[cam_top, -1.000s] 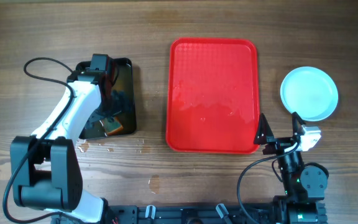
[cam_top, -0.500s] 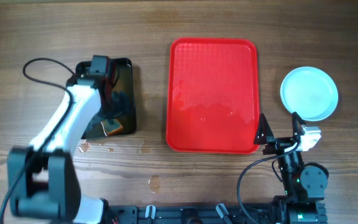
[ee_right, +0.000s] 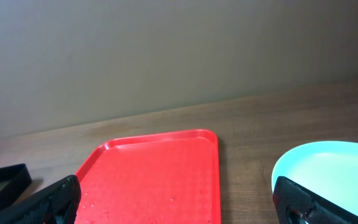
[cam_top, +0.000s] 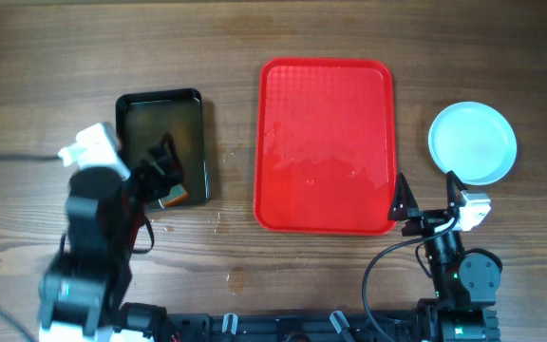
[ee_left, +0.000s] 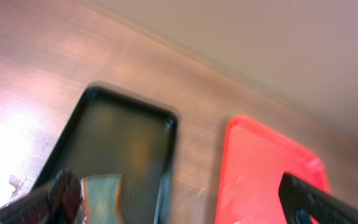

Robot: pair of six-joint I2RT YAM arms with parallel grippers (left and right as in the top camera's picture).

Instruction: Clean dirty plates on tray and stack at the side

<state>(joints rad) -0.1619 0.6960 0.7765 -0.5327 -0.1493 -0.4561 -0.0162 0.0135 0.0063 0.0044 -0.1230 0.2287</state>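
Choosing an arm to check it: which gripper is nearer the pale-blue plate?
Right. The right gripper sits close to the plate, at the red tray's corner; the left gripper is beyond that tray, over the black tray.

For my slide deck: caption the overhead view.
Bare wet red tray at centre; black sponge tray to its left, pale-blue plate to its right.

Brown with darker wood-grain streaks over the table (cam_top: 65,57); bright red with a fine pebbled texture on the large tray (cam_top: 326,142), flecked with pale glints. Plain pale light blue on the round plate (cam_top: 473,142), glossy black on the smaller tray (cam_top: 160,119). Grey-green and orange on the sponge (cam_top: 171,197), white over black on the left arm (cam_top: 95,214).
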